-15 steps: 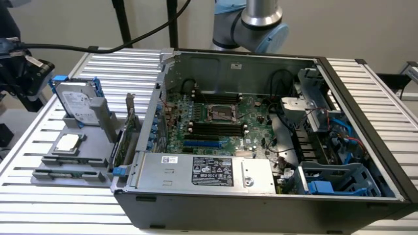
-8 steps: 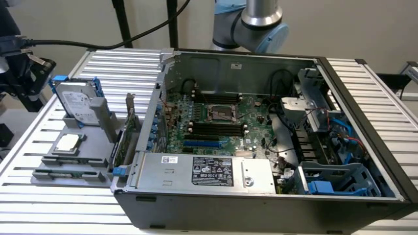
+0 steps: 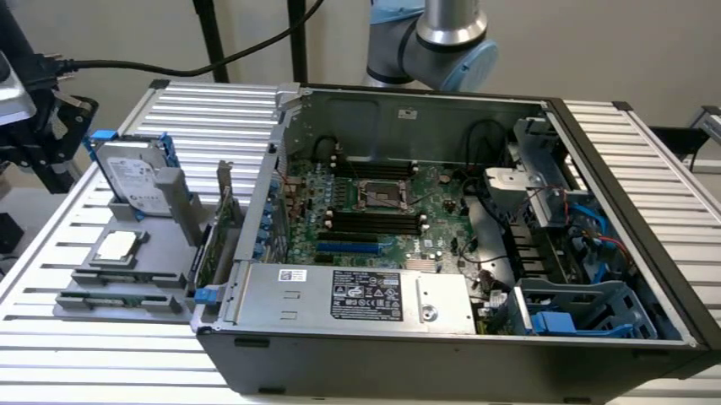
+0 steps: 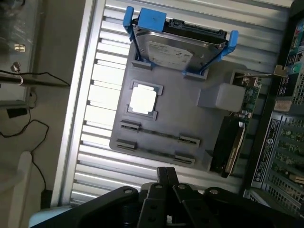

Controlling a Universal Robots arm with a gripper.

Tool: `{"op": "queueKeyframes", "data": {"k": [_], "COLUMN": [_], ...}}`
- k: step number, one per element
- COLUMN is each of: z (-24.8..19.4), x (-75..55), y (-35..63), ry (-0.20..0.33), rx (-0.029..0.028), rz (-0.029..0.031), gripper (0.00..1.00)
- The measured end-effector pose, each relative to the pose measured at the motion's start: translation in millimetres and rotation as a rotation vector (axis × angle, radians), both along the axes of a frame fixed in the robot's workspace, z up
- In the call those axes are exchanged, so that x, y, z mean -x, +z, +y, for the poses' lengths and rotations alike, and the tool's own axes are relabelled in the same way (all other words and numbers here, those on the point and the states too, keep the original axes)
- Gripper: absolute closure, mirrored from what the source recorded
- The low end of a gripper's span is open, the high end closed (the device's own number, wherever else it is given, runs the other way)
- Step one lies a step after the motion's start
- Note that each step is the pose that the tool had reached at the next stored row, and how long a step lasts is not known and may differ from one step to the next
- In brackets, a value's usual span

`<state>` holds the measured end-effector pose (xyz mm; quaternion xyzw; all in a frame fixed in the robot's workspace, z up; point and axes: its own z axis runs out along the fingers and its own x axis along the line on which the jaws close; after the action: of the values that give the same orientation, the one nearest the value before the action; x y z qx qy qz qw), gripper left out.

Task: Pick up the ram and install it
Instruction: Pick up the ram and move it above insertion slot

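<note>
Closest to me on the slatted tabletop point(image 3: 67, 337) is the grey parts tray point(image 4: 180, 118), on the exterior view's left next to the open PC case point(image 3: 451, 363). On its near end there are two rows of little clips. Between one pair runs a thin dark strip, and I'm fairly sure that's the ram point(image 4: 159, 133) sitting on edge. I can't make out any green from here though, so don't quote me.

A bit further back on the tray is the square silver processor point(image 3: 118, 246), then the hard drive point(image 3: 130, 179) propped up in its blue rails. An expansion card point(image 3: 212, 245) stands upright along the tray's case side, just beside the clips.

Inside the case, the black memory slots point(image 3: 372, 222) on the motherboard look empty, so I'd say nothing is installed yet.

At the back is the arm point(image 3: 451, 38). From the wrist view, its tool point(image 4: 166, 173) hangs high above the tray, pinched fully together with nothing in it.

What worries me:
- **The grab:** the stick gives only a skinny edge to hold, so an off-centre pinch could twist it in the clips or let it drop.
- **The card:** it's close enough to get clipped.
- **The slot:** a tilted stick pressed into a slot could jam or strain the board.
</note>
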<state>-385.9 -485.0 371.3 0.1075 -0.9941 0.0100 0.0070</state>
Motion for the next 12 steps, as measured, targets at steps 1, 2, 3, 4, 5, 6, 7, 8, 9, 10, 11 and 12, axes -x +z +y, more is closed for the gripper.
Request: {"op": "queueKeyframes", "data": {"k": [1,2,3,4,5,6,7,8,9,10,11,12], "z": [0.0,0.0,0.0,0.0,0.0,0.0,0.0,0.0,0.0,0.0,0.0,0.0], "x": [0.0,0.0,0.0,0.0,0.0,0.0,0.0,0.0,0.0,0.0,0.0,0.0], "y": [-0.1,-0.1,-0.2,-0.2,-0.2,-0.2,-0.3,-0.3,-0.4,-0.4,-0.5,-0.6], "ry": [0.019,0.036,0.055,0.072,0.091,0.109,0.128,0.146,0.164,0.183,0.201,0.219], "rx": [-0.0001,-0.0001,-0.0001,-0.0001,-0.0001,-0.0001,-0.0001,-0.0001,-0.0001,-0.0001,-0.0001,-0.0001], "rz": [0.0000,-0.0001,-0.0001,-0.0001,-0.0001,0.0000,-0.0001,0.0000,-0.0001,0.0000,-0.0001,0.0000], "gripper": [0.89,0.89,0.89,0.89,0.89,0.89,0.89,0.89,0.89,0.89,0.89,0.89]}}
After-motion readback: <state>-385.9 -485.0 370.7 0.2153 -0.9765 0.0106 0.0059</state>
